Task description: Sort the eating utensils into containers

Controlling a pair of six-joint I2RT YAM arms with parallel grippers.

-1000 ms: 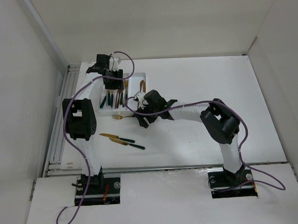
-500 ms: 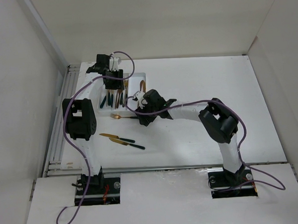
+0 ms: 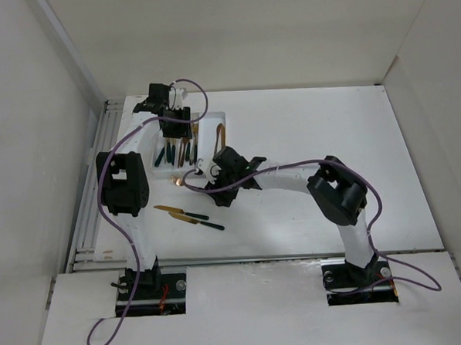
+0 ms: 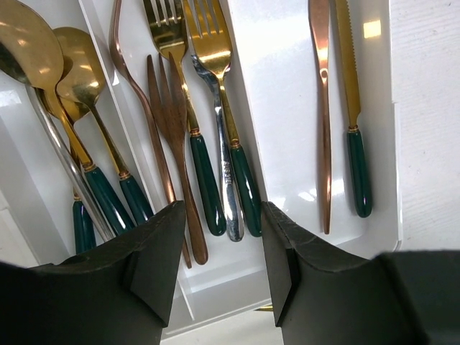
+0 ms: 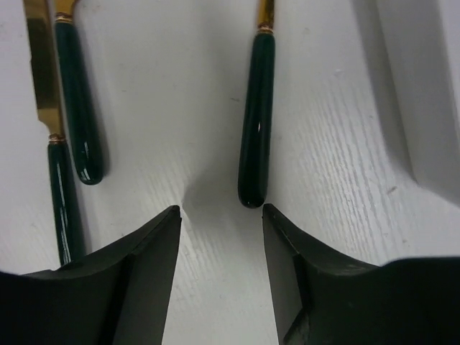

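The white tray (image 3: pixel 207 127) (image 4: pixel 280 108) lies at the back left. It holds spoons (image 4: pixel 86 79) in one compartment, forks (image 4: pixel 205 136) in the middle one and two knives (image 4: pixel 338 108) in the third. My left gripper (image 3: pixel 172 127) (image 4: pixel 223 273) hovers open over the tray's near end with nothing between its fingers. A gold, green-handled utensil (image 3: pixel 186 177) (image 5: pixel 257 122) lies on the table just outside the tray. My right gripper (image 3: pixel 202 178) (image 5: pixel 221 215) is open and low over the table. The handle's end sits just ahead of its right fingertip (image 5: pixel 277 223), not between the jaws.
Two more green-handled utensils (image 3: pixel 178 210) (image 3: pixel 204 222) lie on the table nearer the arm bases; in the right wrist view a knife (image 5: pixel 44 79) and another handle (image 5: pixel 77 108) show at the left. A white wall and rails border the table's left side.
My right gripper has moved a little toward the arm bases, and its jaws have narrowed. The left arm has stayed still over the tray.
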